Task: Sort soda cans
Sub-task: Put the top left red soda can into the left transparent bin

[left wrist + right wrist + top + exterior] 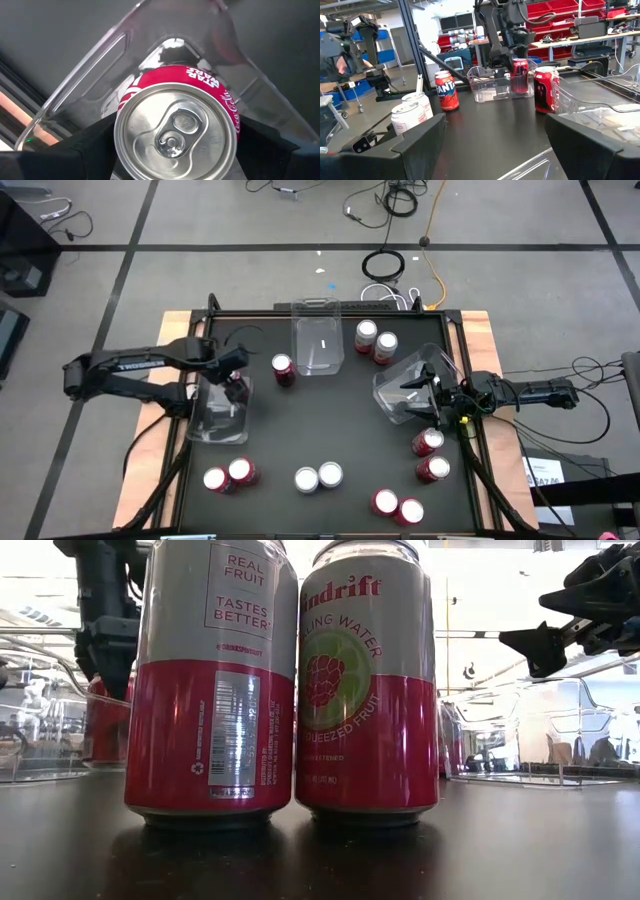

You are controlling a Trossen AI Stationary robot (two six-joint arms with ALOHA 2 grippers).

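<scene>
My left gripper hangs over the clear bin on the table's left and is shut on a red soda can. The can stands upright inside that bin. My right gripper is open, with nothing between its fingers, next to a skewed clear bin. Whether it touches that bin I cannot tell. Loose cans stand on their bases: one red, two at the far side, several red at the right front, two silver. My left gripper pinches the red can's upper wall just below the silver top, one finger on each side. The fingers come from above, pointing down. The can is upright inside the left bin; whether its base rests on the bin floor I cannot tell.
A third clear bin stands at the far middle. Two cans stand by the near left corner, just in front of the left bin. Two silver-and-red cans fill the low view. The table's middle is bare black surface.
</scene>
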